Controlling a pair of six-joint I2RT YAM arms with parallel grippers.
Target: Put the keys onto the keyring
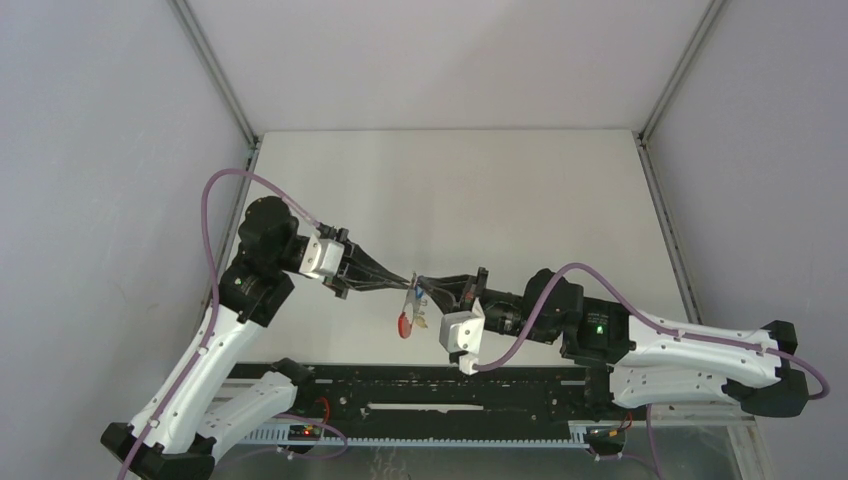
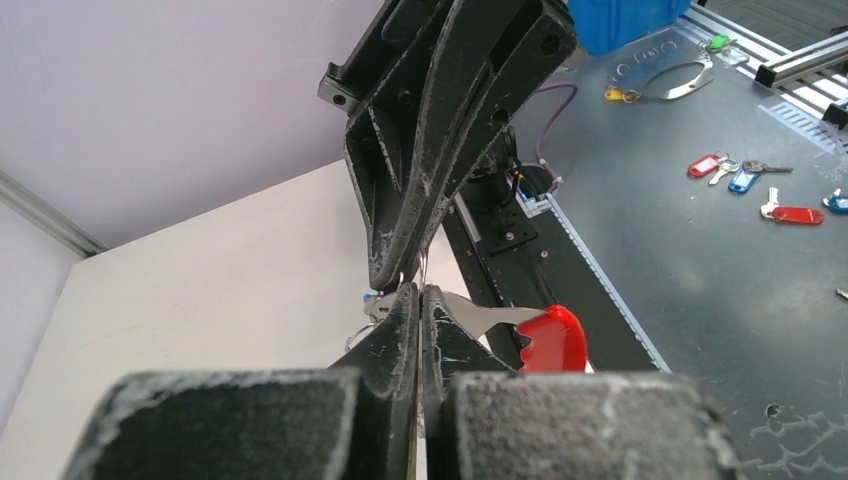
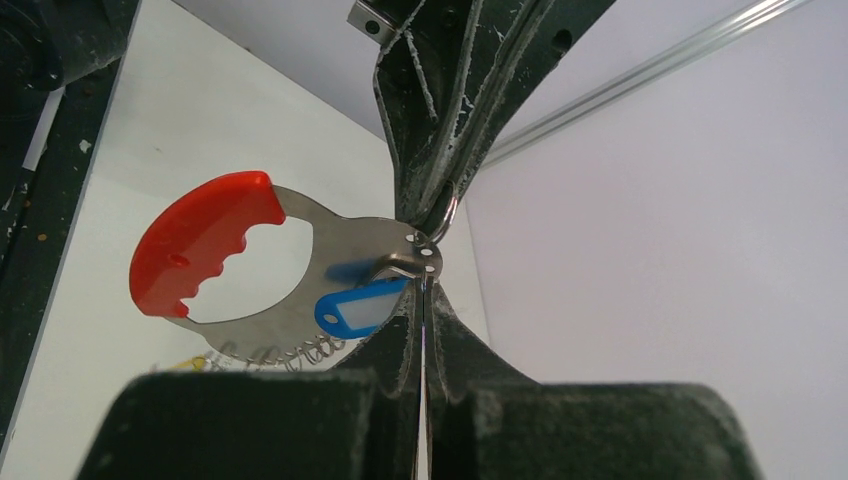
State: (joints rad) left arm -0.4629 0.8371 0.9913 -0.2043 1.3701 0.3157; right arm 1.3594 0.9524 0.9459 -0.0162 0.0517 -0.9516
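**Handling.** The keyring [image 3: 335,218] is hanging in mid-air above the surface [image 1: 520,200], between the tips of the two arms and well clear of anything else. It is a thin, stiff metal plate that is probably light and slippery along its bare edges. The red band [image 3: 200,240] is ribbed and likely offers the surest hold. The row of wire clips [image 3: 280,352] along the lower edge is springy and probably bends easily, so it is better left free for threading. The blue key [image 3: 360,308] is held in the right jaws just beside the riveted corner, its tag small. Whether it is already hooked on cannot be told. A sliver of yellow tag [image 3: 186,362] is showing below the clips, too small to judge.

**Right jaws.** The right jaws are pressing together, pinching the blue key just beside the riveted corner. This narrow pinch is likely letting the key pivot if it is pushed sideways.

**Left jaws.** The left jaws are also pressing fully together, meeting the right ones tip to tip. They are nipping a small ring [image 3: 447,218] at the same corner. Whether that ring belongs to the blue key or to the keyring cannot be told.
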